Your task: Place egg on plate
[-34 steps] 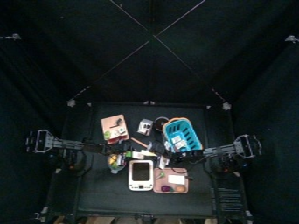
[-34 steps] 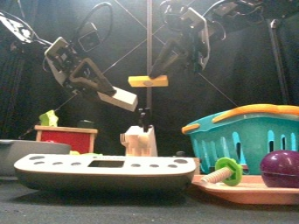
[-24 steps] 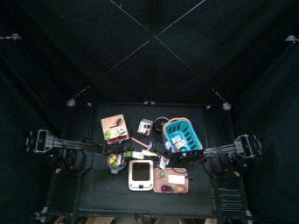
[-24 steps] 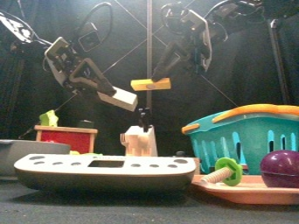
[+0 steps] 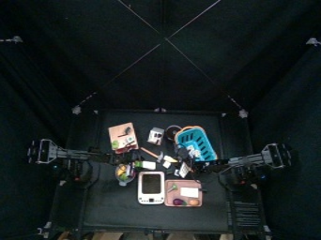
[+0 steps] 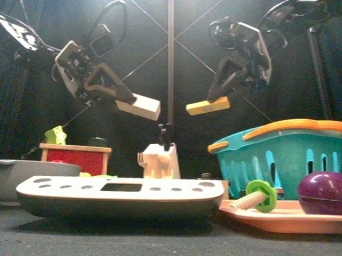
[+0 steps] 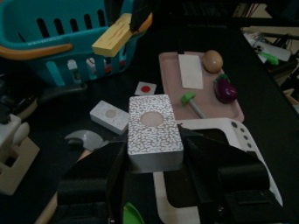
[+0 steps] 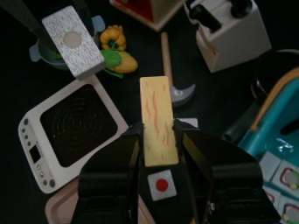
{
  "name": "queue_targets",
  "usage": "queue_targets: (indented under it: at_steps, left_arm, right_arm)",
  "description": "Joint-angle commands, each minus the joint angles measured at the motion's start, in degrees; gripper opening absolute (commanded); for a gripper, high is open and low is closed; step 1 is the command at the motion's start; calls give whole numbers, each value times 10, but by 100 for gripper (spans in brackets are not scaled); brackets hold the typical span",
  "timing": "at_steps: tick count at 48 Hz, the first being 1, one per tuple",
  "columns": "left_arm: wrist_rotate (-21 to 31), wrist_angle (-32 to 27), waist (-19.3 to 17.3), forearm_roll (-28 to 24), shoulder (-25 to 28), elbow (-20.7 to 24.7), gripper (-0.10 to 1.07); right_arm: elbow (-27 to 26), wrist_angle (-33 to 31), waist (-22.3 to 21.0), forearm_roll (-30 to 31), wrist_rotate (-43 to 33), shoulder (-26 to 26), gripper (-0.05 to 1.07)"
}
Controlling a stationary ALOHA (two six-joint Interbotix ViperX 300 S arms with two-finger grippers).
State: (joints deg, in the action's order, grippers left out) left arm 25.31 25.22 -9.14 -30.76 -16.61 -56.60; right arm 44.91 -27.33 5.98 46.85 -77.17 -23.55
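i am hanging both my arms above the crowded table. my left gripper (image 7: 156, 150) is closing its jaws on a white speckled block (image 7: 153, 131), which fills the gap between them. my right gripper (image 8: 158, 144) is pinching a yellow wooden slab (image 8: 156, 118) by one end, the rest sticking out past my fingertips. from the front, both held pieces are hanging in the air near each other, the white speckled block (image 6: 138, 106) to the left of the yellow wooden slab (image 6: 206, 105), with a narrow open gap between them.

the egg (image 7: 214, 61) is lying on the pink plate (image 7: 173, 70), near its front edge, and a purple eggplant toy (image 7: 225, 88) is lying just beside it. a small green piece (image 7: 190, 100) is lying toward the plate's far left corner.

the teal basket (image 6: 290, 152) is standing behind the plate, at the table's right, its rim rising above everything near it. a white toy cooktop (image 8: 73, 115) is sitting by the table's front edge, just left of the plate. a red wooden box (image 6: 76, 158) is standing at the left. open room is scarce down at table level; the free space is up here around my jaws.
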Motion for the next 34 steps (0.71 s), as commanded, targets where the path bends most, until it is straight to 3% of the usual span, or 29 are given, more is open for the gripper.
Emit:
queue_targets:
  at_steps: [1,9,19,34]
  left_arm:
    - [-5,27,-7,1,-6,0,69]
    - [-11,55,-20,1,-18,-15,69]
    - [-11,62,-43,15,-54,-50,69]
    - [-12,62,-57,43,-98,-89,69]
  right_arm:
    - [14,-2,2,-28,0,-37,61]
    - [47,-5,-2,-47,-1,-81,61]
    - [71,-15,-38,-57,-1,-129,62]
    - [91,-9,-78,-113,4,-144,62]
